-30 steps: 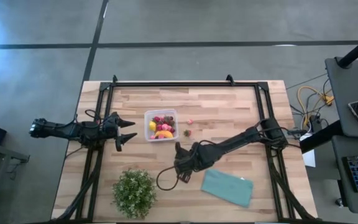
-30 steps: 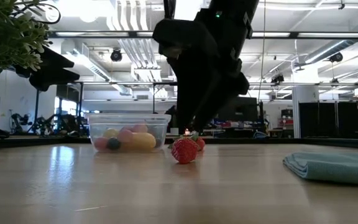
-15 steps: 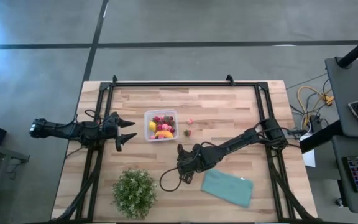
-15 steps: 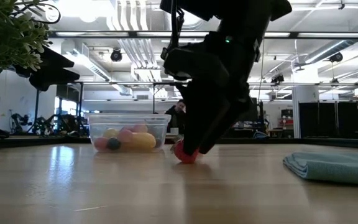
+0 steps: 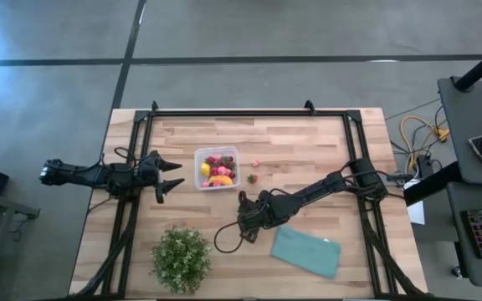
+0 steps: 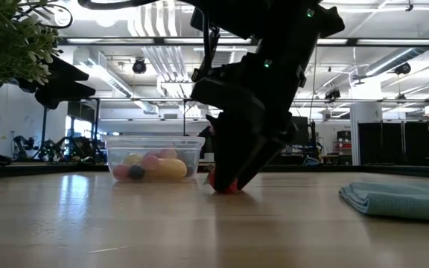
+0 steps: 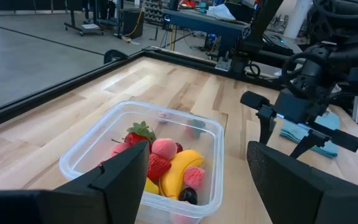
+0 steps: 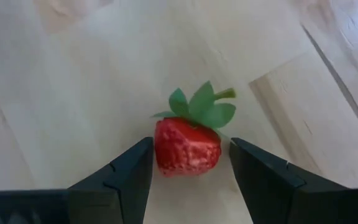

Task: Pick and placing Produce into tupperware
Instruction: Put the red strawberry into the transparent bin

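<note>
A red strawberry (image 8: 188, 148) with a green leafy cap lies on the wood. My right gripper (image 8: 191, 168) stands over it, open, one finger on each side. In the low view the berry (image 6: 218, 183) only peeks out under that gripper (image 6: 229, 179). In the high view the right gripper (image 5: 243, 204) covers it. The clear tupperware (image 5: 217, 168) holds several red and pink fruits, a banana (image 7: 180, 168) and a yellow round fruit. Two more small fruits (image 5: 253, 171) lie right of it. My left gripper (image 5: 170, 176) waits open, left of the tupperware. My right gripper comes at the strawberry from above, pointing down. One fingertip (image 8: 143, 155) sits right against the berry's side (image 8: 160, 149); the other fingertip (image 8: 241, 155) stands a small gap off. Whether it touches, I cannot tell. The berry rests on the table.
A green potted plant (image 5: 180, 257) stands near the table's near edge. A folded teal cloth (image 5: 306, 251) lies right of my right gripper. A dark cable loop (image 5: 224, 238) hangs from the right arm. Black frame rails (image 5: 249, 113) run along the table's edges.
My right gripper has come down over the strawberry and shifted slightly to the right, so its fingers now stand on either side of the berry. The berry showed clear in the low view a second ago and is now mostly hidden. The strawberry has stayed in place.
</note>
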Robot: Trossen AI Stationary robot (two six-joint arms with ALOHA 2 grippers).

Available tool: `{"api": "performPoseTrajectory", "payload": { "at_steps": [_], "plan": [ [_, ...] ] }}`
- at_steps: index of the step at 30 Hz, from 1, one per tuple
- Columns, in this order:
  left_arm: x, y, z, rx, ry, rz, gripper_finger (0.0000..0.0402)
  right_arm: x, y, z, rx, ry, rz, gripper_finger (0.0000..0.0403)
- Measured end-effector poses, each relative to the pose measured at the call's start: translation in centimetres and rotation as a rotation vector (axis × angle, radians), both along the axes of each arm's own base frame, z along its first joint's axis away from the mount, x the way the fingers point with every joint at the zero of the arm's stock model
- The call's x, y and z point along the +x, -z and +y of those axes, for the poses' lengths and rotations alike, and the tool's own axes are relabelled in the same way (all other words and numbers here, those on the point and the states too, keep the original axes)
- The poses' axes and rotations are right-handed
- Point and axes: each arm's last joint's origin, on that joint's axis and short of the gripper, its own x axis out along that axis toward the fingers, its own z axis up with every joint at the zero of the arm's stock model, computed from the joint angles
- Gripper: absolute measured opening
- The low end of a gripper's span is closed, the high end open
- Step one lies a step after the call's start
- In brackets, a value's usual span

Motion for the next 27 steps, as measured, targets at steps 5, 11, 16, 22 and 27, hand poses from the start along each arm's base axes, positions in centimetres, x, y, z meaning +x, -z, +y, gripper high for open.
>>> {"api": "performPoseTrajectory", "payload": {
  "at_steps": [5,11,16,22,27],
  "plan": [
    [0.0,0.0,0.0,0.0,0.0,0.001,0.0258,0.2,0.1,-0.3,-0.003,0.031,-0.01,0.0206],
    [0.0,0.0,0.0,0.0,0.0,0.001,0.0258,0.4,0.2,-0.6,-0.023,0.048,-0.021,0.0194],
    [0.0,0.0,0.0,0.0,0.0,0.0,0.0258,0.5,0.2,-1.1,-0.028,0.06,-0.022,0.0151],
    [0.0,0.0,0.0,0.0,0.0,0.0,0.0258,0.6,0.1,-1.2,-0.035,0.061,-0.027,0.0118],
    [0.0,0.0,0.0,0.0,0.0,0.0,0.0258,1.2,-0.4,-1.6,-0.06,0.059,-0.049,0.0127]
  ]
}}
